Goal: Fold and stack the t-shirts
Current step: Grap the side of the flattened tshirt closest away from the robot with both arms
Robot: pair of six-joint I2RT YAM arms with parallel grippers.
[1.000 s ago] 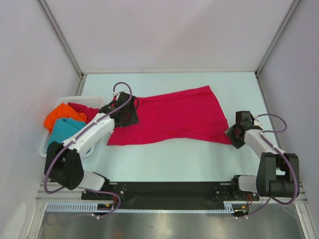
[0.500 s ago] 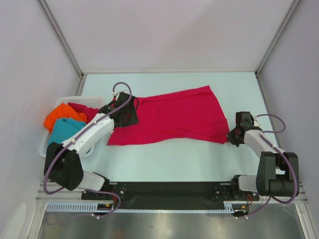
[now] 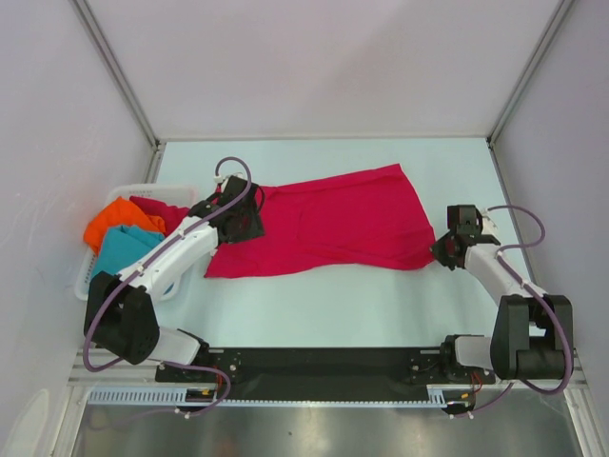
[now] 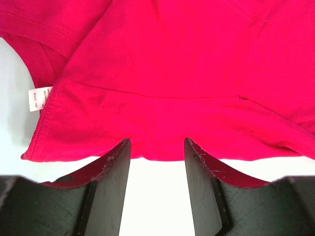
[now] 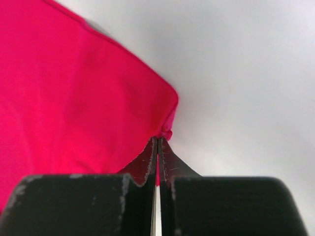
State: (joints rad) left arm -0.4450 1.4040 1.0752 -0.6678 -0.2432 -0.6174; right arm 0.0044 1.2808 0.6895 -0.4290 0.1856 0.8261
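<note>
1. The red shirt [image 3: 333,224] lies spread on the surface [image 3: 333,305] just right of the basket [image 3: 82,278], flat but skewed, with some wrinkles.
2. The orange shirt [image 3: 112,221], the teal shirt [image 3: 124,249] and the other red shirt [image 3: 162,208] sit bunched in the basket, not yet folded.
3. My right tool [image 5: 157,140] is at the spread shirt's near corner, the one farthest from the basket. Its jaws are pressed together with a sliver of that corner's hem pinched between them.
4. My left tool [image 4: 157,147] is over the shirt end nearest the basket. Its jaws stand partly apart, with bare surface between them and the hem running across just past the tips. Nothing is pinched there.
5. Step in hand, as I judge it: taking hold of the first shirt's corners to straighten it for folding. No fold is made and no stack exists.
6. The next move calls for my left tool to close on the hem under it. After that, both tools should lift and pull evenly away from each other.
7. The right pinch is thin, so a hard tug could slip the corner out.
</note>
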